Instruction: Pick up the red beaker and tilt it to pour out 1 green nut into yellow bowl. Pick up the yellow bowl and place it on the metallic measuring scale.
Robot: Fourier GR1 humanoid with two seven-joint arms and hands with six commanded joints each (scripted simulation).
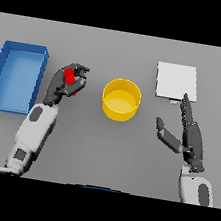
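My left hand (66, 83) is curled round the red beaker (69, 77), left of the yellow bowl (121, 99); only a patch of red shows between the fingers. The bowl stands upright at the table's middle, and nothing lies inside it. The metallic measuring scale (176, 81) is a pale square plate at the back right. My right hand (188, 134) hovers in front of the scale and right of the bowl, fingers straight, thumb spread, holding nothing. No green nut is visible.
A blue rectangular bin (1, 71) with raised walls lies along the table's left side, close behind my left forearm.
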